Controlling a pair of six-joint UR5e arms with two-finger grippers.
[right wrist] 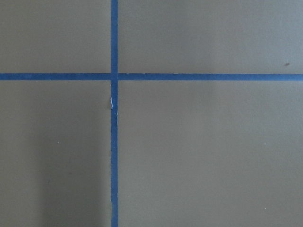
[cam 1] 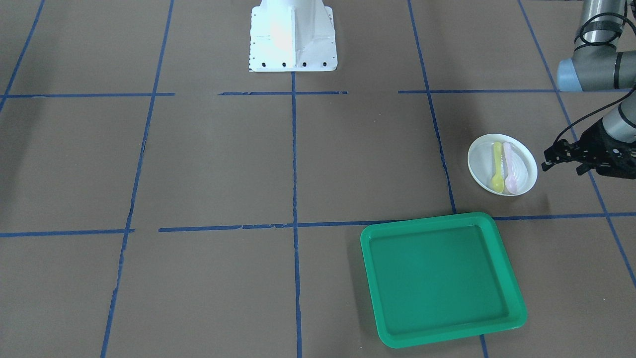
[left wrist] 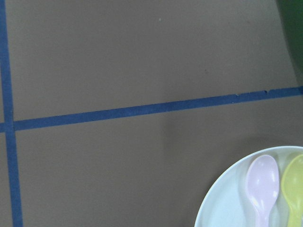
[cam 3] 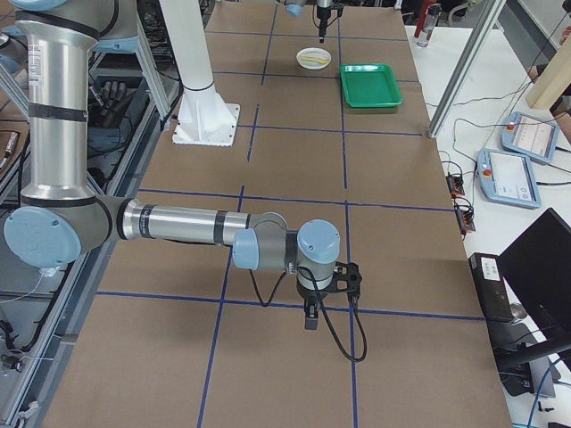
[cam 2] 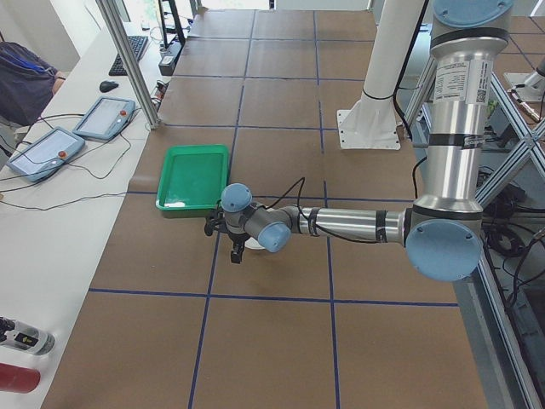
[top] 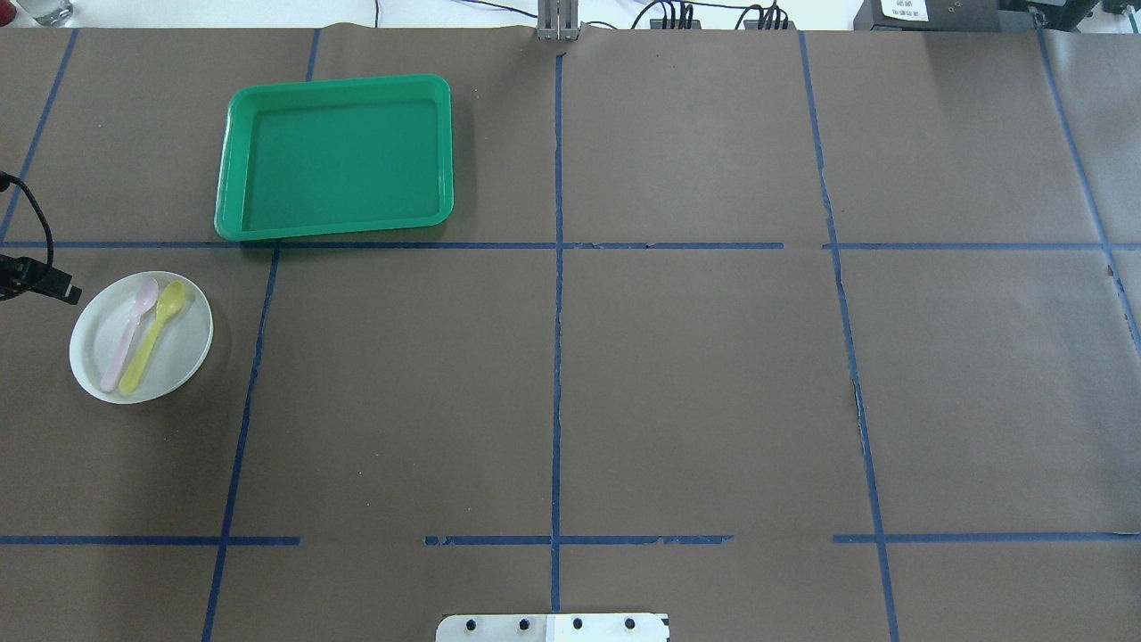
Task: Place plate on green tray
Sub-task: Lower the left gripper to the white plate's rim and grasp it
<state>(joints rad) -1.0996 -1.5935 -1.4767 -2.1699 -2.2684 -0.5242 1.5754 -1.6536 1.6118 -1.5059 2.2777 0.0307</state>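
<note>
The small white plate (cam 1: 482, 164) lies on the brown table with a yellow spoon (cam 1: 497, 169) and a pink spoon (cam 1: 511, 169) on it. The green tray (cam 1: 442, 278) lies empty, a short way from the plate toward the operators' side. My left gripper (cam 1: 580, 168) hovers just beside the plate, apart from it, and I cannot tell whether it is open or shut. The left wrist view shows the plate's rim (left wrist: 222, 208) at the lower right and no fingers. My right gripper (cam 3: 308, 316) is far from both things, and I cannot tell its state.
The white robot base (cam 1: 293, 37) stands at the table's middle rear. Blue tape lines (cam 1: 294, 149) cross the brown cover. Two tablets (cam 2: 102, 115) and cables lie on the side bench beyond the tray.
</note>
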